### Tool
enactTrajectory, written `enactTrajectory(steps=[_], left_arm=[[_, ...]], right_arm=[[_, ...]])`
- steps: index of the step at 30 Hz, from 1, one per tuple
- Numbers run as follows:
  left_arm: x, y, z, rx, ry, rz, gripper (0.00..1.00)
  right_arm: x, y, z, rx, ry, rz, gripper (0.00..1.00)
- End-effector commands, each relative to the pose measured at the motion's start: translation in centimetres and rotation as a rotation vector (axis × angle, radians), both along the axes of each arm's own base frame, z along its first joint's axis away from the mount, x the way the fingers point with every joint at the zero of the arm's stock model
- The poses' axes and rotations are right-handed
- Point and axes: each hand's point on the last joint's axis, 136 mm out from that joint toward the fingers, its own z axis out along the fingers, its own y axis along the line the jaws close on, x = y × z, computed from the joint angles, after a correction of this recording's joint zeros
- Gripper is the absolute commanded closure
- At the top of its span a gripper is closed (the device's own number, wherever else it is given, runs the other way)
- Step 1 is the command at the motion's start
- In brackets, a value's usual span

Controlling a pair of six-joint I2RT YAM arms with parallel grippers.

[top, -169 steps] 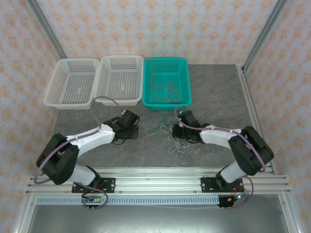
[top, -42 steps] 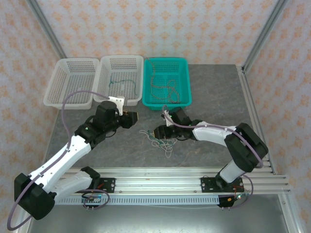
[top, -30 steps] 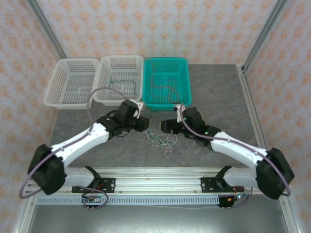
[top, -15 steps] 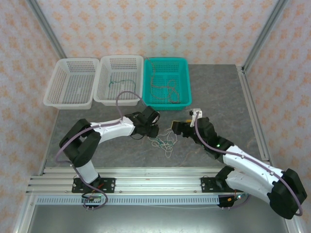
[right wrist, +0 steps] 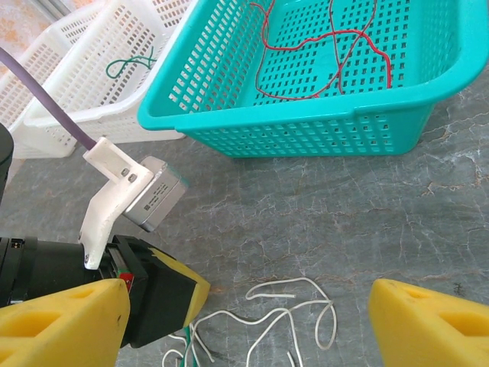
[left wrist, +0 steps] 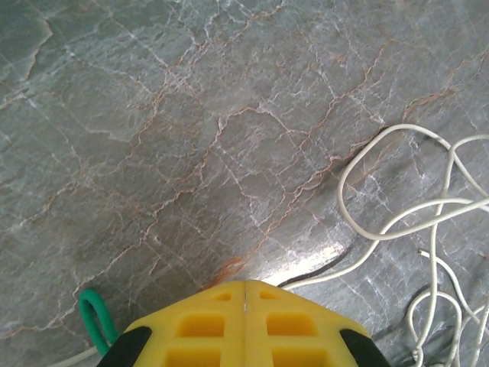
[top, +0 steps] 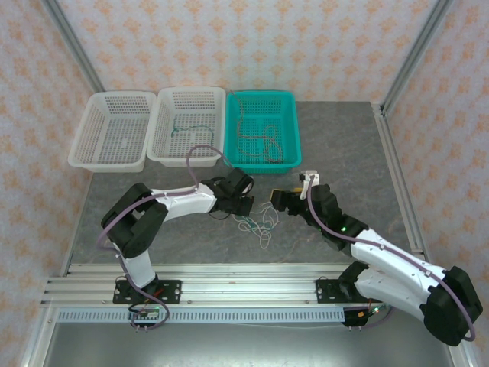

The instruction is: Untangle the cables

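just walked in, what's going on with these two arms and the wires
Two arms are working on a tangle of thin cables on the table. The left gripper is shut at the tangle, a green cable looping out beside it. The right gripper hangs open above the white cable. A red cable lies in the teal basket.

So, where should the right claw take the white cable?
Best, I think, at the wide outer loop of the white cable, coming straight down with the open right claw: it lies flat, single-stranded, clear of the left claw.
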Motion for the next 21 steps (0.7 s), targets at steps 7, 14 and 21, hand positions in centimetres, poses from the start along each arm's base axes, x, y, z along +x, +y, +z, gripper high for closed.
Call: enactTrajectory(steps=[7,14,21], left_arm=[[0.6,-2.3,10.5,-0.24,-0.128,0.002,1.0],[0.2,-3.5,14.9,-0.381,-0.141,0.01,1.0],[-0.2,-3.7,17.2,-0.465,-0.158,0.022,1.0]], right_arm=[[-1.6,2.7,-2.3,-0.017,0.045,0.201,0.25],[-2.8,7.0,-2.3,0.056,0.024,0.398,0.25],[-1.1,7.9,-2.7,0.013,-0.012,0.38,0.4]])
